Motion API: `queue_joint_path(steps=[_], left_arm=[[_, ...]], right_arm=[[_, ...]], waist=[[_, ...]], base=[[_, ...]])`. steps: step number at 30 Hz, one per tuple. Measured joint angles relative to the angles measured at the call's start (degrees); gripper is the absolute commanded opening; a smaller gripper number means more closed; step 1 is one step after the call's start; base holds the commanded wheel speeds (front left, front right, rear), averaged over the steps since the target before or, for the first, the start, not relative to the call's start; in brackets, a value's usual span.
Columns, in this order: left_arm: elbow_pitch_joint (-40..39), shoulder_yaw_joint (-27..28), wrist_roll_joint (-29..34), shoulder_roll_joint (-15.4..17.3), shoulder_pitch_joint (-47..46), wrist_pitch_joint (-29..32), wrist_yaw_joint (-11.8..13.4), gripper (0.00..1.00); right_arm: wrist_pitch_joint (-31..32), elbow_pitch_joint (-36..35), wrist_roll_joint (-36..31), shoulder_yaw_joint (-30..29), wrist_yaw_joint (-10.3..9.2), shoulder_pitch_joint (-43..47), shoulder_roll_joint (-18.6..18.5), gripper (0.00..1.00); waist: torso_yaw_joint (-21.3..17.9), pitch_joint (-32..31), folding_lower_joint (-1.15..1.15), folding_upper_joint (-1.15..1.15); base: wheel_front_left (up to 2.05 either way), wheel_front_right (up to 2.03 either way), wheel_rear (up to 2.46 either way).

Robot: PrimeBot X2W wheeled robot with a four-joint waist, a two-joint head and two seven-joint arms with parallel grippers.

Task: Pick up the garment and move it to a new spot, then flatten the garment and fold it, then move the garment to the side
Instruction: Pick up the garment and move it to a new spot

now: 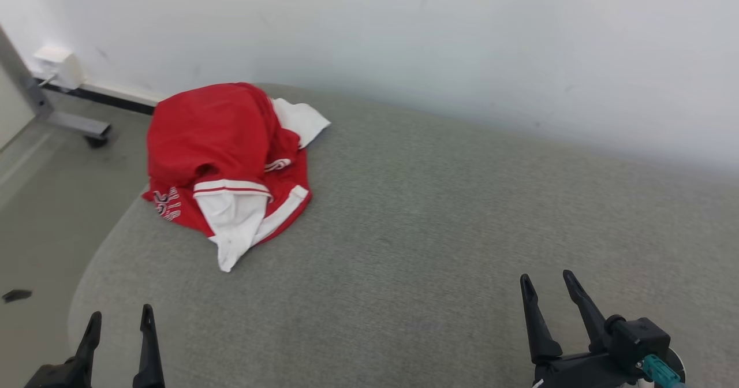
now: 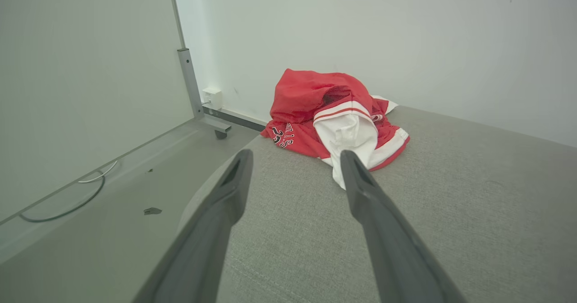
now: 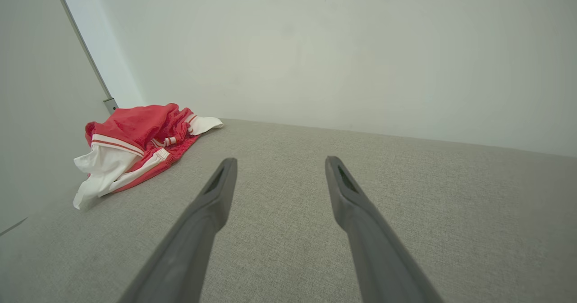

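While the crumpled red-and-white sports garment (image 1: 222, 145) lies heaped at the upper left of the head view on the grey table (image 1: 433, 215), we hold our left pincer (image 1: 121, 313) and right pincer (image 1: 545, 276) apart and empty along the bottom edge.

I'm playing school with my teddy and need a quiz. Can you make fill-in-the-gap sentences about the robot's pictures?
1. The crumpled garment is mostly ____ with white parts.
2. It lies in a heap on a ____ fabric surface.
3. The left gripper and the right gripper are both ____, holding nothing.
4. The garment lies nearer the ____ gripper.

Missing words: red; grey; open; left
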Motion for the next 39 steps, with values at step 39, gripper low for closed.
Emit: queue_joint_path(steps=[39], left_arm=[[11.10,5.89,-7.78,11.88,-33.90,3.15,-3.64,1.00]], right_arm=[[1.90,-5.77,-4.74,-8.04,0.00,-4.16,-3.49,1.00]], waist=[[-7.15,9.85,0.01,0.01]], base=[[0.00,0.00,0.00]])
